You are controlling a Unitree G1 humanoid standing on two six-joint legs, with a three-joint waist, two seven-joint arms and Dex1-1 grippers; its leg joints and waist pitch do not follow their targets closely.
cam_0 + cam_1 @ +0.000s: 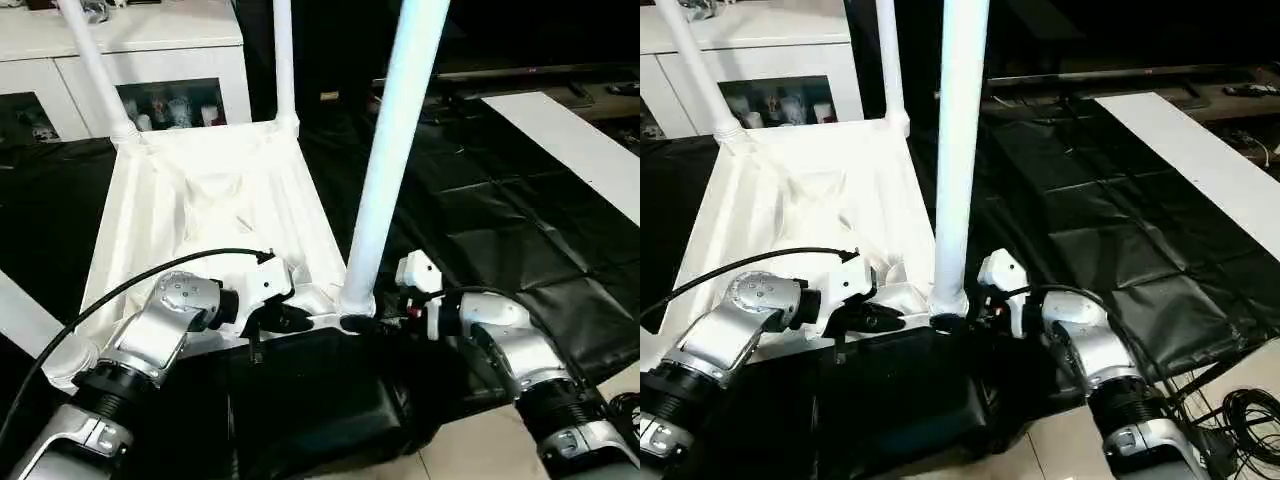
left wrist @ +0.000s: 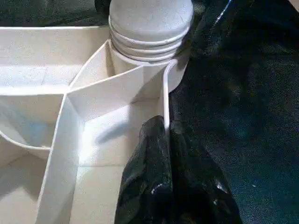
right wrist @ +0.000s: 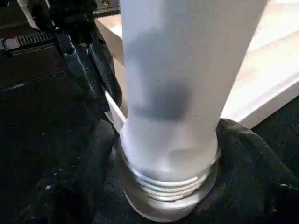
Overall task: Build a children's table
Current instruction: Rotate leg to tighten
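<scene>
- The top [image 1: 200, 200] lies upside down on the black sheet [image 1: 480, 220], so its sockets face up.
- Left gripper [image 2: 166, 140] pinches the near rim, probably steadying it.
- Right gripper [image 3: 168, 186] straddles the near leg [image 1: 390, 160] at its ribbed base, seemingly seating it; its grip is unclear.

1 tabletop [image 1: 205, 200], 4 legs [image 1: 392, 150]

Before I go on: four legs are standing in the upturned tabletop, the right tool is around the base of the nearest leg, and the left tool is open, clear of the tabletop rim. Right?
Not quite. The left tool is shut, pinching the tabletop rim, as the left wrist view shows. The rest holds: four legs stand, and the right tool is around the base of the nearest leg.
</scene>
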